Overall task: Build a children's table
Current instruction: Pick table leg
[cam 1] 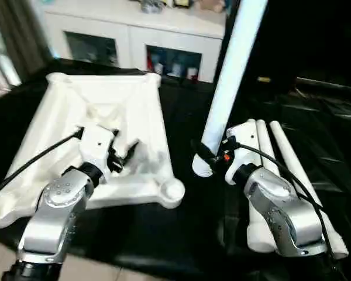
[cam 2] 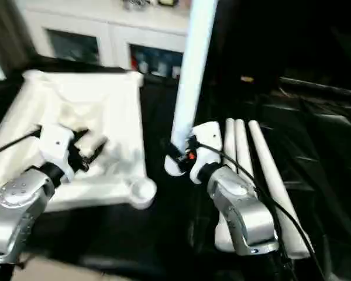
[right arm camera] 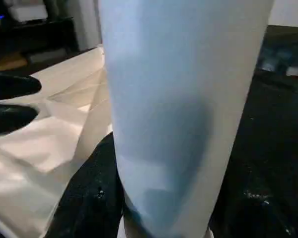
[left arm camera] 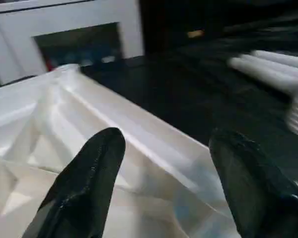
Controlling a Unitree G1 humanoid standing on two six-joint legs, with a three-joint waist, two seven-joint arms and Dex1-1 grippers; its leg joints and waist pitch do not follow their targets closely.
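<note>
— Looking at the long white plastic tube leg (cam 1: 229, 82) in the right hand (cam 1: 206, 153), can you see all of it?

— No. Its top is cut off by the picture's edge. The leg stands almost upright, its wide end just below the hand, and the black fingers are squeezed around it.

— What about the left hand (cam 1: 124, 153)?

— Its two black fingers (left arm camera: 84, 183) are spread apart and hold nothing. It hangs over the white plastic rectangular table top (cam 1: 64, 105), which lies on the black cloth-covered table (cam 1: 187, 111) to the left of the held leg. Its arm hides part of the top.

— And the other legs?

— Three more white tube legs (cam 1: 281, 158) lie side by side under the right arm, partly hidden. A white cabinet (cam 1: 134, 29) stands behind.
</note>
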